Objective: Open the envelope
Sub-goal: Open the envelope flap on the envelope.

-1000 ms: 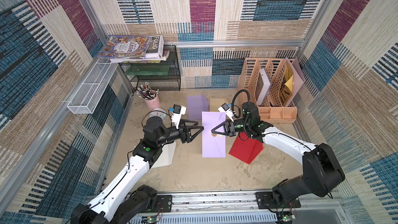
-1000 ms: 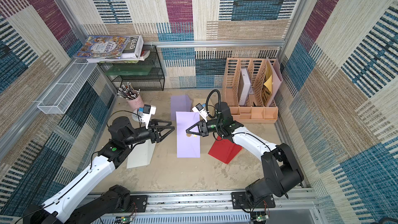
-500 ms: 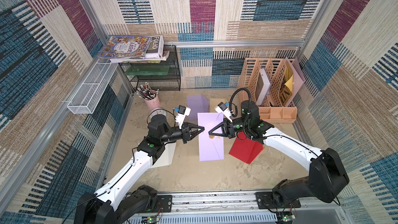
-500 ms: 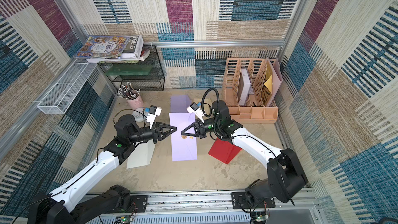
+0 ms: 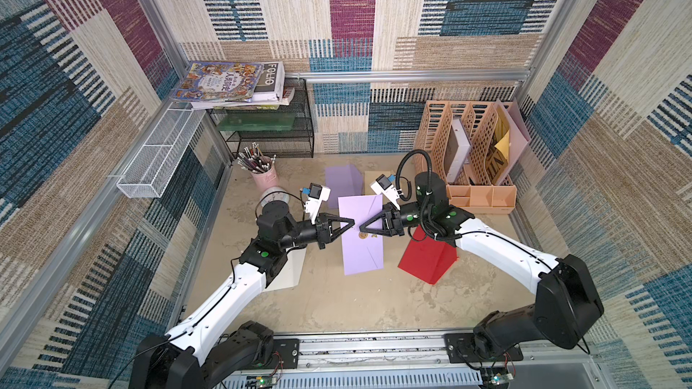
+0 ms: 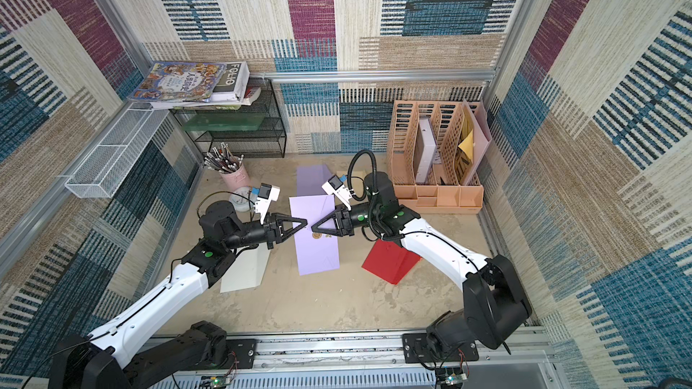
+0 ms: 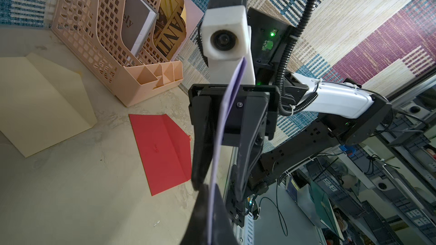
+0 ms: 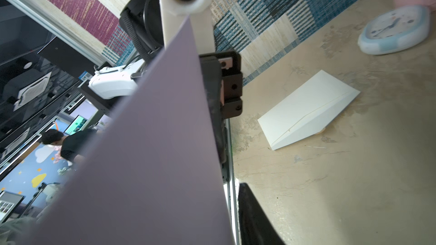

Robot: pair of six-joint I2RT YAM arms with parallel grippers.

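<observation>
Lilac paper envelope, flat smooth rectangle, held aloft. Left gripper jaws clamp it; right gripper jaws parted astride it

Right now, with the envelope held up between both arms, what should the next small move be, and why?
Probably close the right gripper on the envelope by its gold seal, ready to peel there. The left gripper is shut on the opposite edge, steadying it, while the right jaws stand apart around the paper, gripping nothing.
</observation>
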